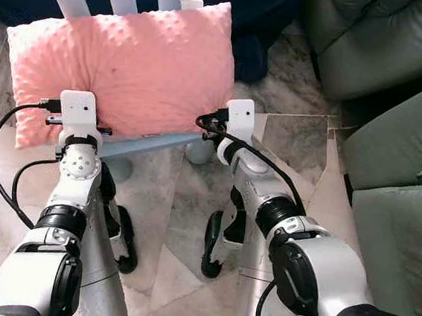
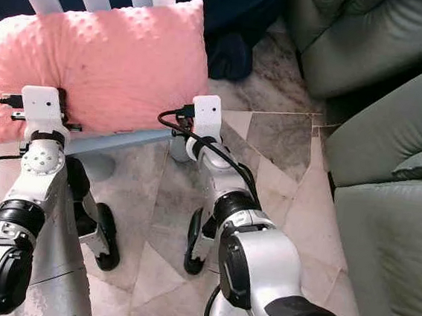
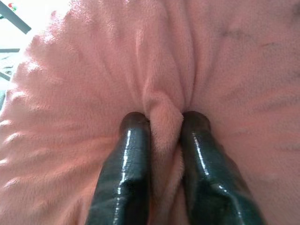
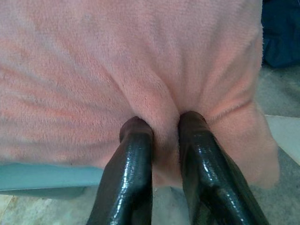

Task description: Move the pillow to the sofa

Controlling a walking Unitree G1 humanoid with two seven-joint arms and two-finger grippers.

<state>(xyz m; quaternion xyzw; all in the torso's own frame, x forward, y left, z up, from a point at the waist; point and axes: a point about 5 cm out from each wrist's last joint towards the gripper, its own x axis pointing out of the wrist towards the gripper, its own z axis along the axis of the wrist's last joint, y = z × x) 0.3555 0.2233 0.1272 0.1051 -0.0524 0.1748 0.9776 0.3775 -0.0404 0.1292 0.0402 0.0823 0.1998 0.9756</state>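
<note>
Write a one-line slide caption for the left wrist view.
Left claw pinching a fold of the pink pillow between its two black fingers.

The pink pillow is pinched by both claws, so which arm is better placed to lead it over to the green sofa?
Right, probably. The right gripper pinches the pillow at the end nearer the green sofa; the left gripper holds the far end.
</note>
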